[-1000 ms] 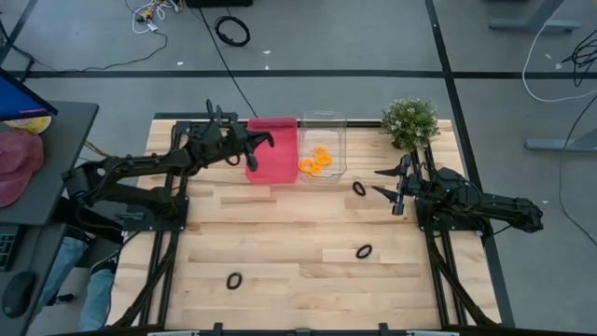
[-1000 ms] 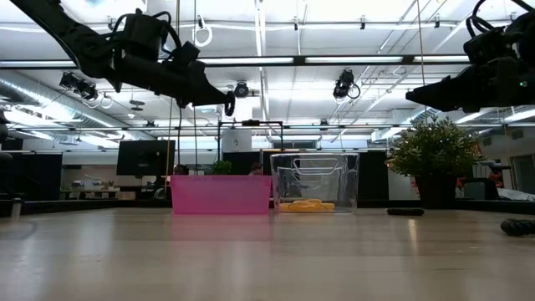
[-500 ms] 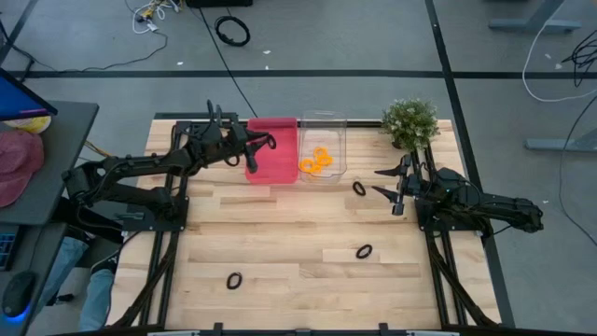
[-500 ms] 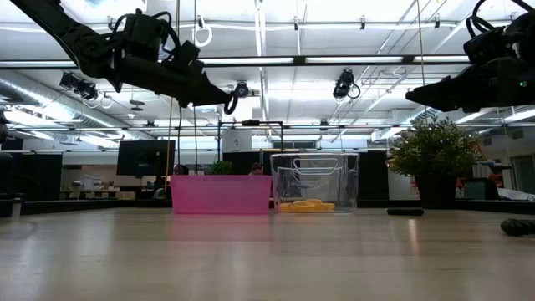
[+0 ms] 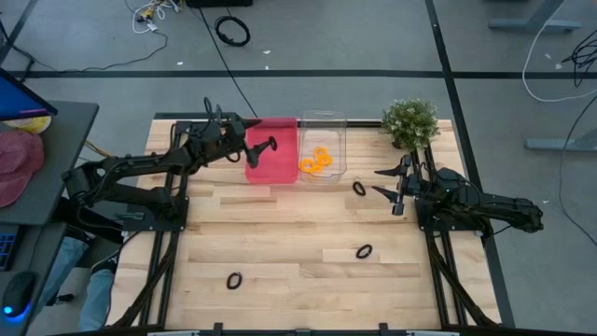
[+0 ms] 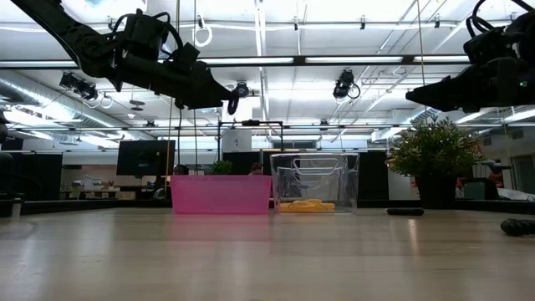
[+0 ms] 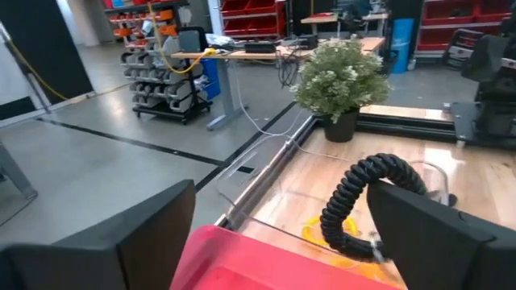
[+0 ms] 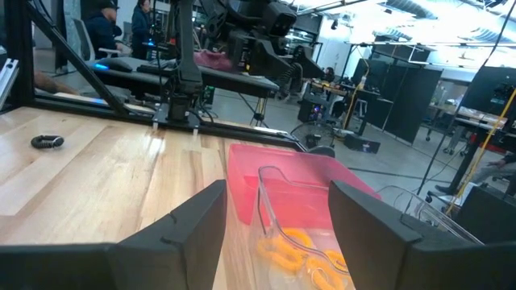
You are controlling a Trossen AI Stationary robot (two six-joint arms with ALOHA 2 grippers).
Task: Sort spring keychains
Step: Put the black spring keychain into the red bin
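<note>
My left gripper (image 5: 256,142) is level above the pink bin (image 5: 280,166), its fingers open. A black spring keychain (image 7: 351,203) sits by one finger, over the bin. The clear bin (image 5: 324,119) beside it holds orange keychains (image 5: 317,161). Three more black keychains lie flat on the table, one (image 5: 359,189) near my right gripper, one (image 5: 364,251) farther toward the near edge and one (image 5: 233,280) at the near left. My right gripper (image 5: 384,184) waits at the table's right, open, with nothing between its fingers. My left gripper's jaws stand apart, and the black keychain's curled ends (image 7: 372,245) lie against the inner face of one finger (image 7: 435,234). The other finger is clear of it. The coil hangs at the fingertip (image 6: 231,99), lifted well above the pink bin.
A potted plant (image 5: 410,121) stands at the far right corner, behind my right gripper. The two bins stand side by side at the far edge. Bare wood stretches across the middle and near part of the table (image 5: 298,224).
My left gripper has opened above the pink bin without moving from its place. The black keychain, pinched between the fingers a second ago, now stays beside one finger only.
</note>
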